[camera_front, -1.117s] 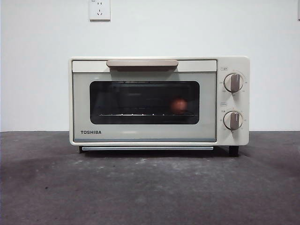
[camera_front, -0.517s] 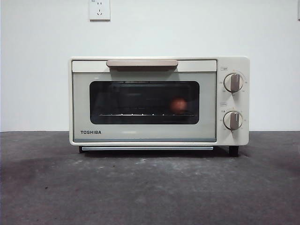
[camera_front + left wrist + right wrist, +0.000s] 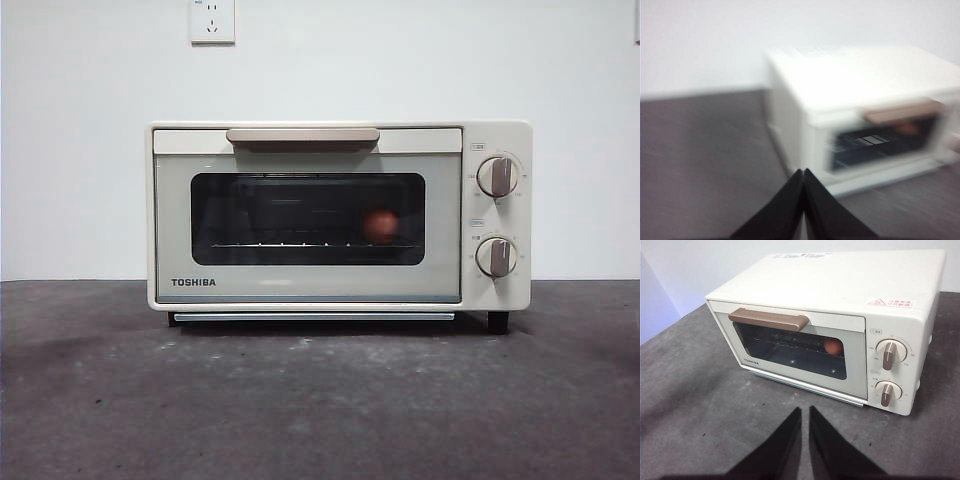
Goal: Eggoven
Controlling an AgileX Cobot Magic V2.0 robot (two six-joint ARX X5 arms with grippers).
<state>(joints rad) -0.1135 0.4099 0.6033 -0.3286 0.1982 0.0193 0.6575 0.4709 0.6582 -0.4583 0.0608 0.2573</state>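
Note:
The cream TOSHIBA toaster oven (image 3: 300, 285) stands on the dark table with its door closed. The reddish-brown egg (image 3: 381, 226) lies on the rack inside, seen through the dark glass window, toward the knob side. The oven also shows in the right wrist view (image 3: 840, 295) with the egg (image 3: 834, 347) behind the glass, and blurred in the left wrist view (image 3: 860, 85). My left gripper (image 3: 803, 172) is shut and empty, held off the oven's left front corner. My right gripper (image 3: 805, 410) is shut and empty, held back in front of the oven door. Neither gripper shows in the front view.
The oven has a brown door handle (image 3: 303, 135) and two knobs (image 3: 497, 176) at its right side. A white wall with a socket (image 3: 212, 20) stands behind. Dark grey table (image 3: 320, 400) stretches in front of the oven.

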